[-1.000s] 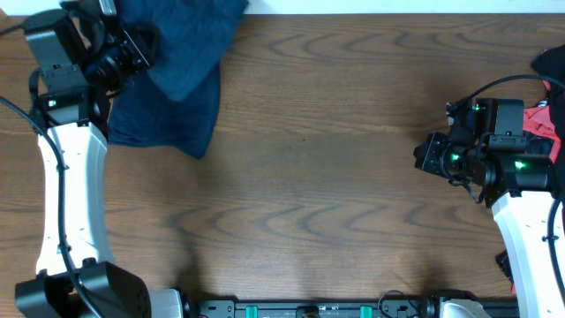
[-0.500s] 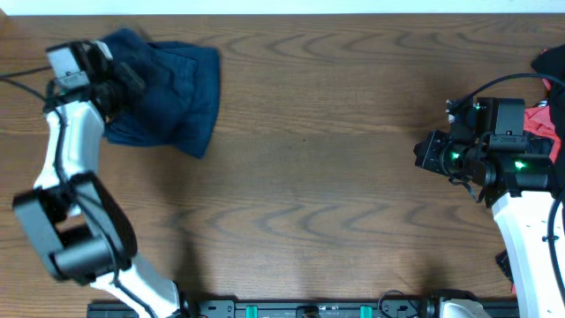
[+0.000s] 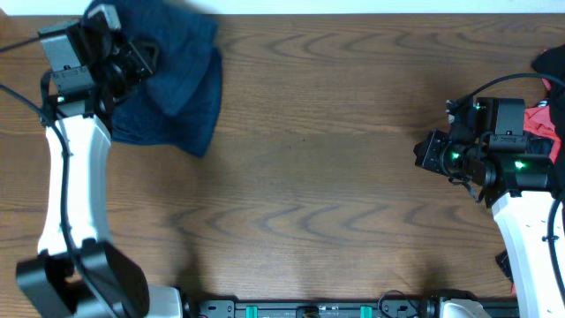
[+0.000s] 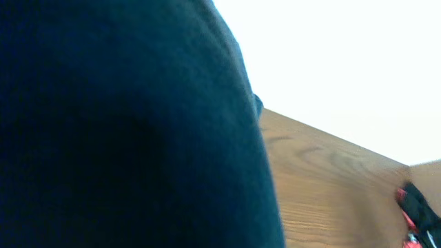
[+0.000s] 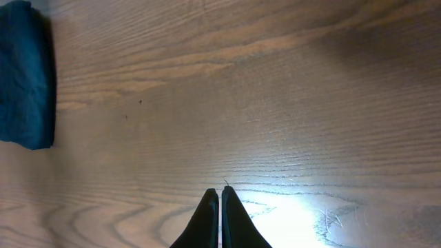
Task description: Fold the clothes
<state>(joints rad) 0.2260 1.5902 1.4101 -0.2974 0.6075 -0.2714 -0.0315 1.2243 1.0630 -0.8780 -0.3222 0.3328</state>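
Near the far-left corner, soft, limp shorts point(image 3: 185, 88) bunch against the left gripper point(image 3: 132, 57), its jaws hidden, state unclear; grab a hem. Right gripper point(image 5: 220, 194) pinched together, empty.

One pair of dark navy-blue fabric shorts point(image 3: 181, 84) at the left gripper point(image 3: 132, 57); one red cloth bundle point(image 3: 538, 119) behind the right gripper point(image 5: 220, 200); one brown wooden bench point(image 3: 309, 194).

The left arm point(image 3: 75, 177) is long and white, with a black head, a grey block on top and a thin black cable point(image 3: 62, 203) down its side. The right arm point(image 3: 530, 238) is white too, with small green lights point(image 3: 521, 164) on its black head. Its two fingers point(image 5: 205, 224) are black and pointy.
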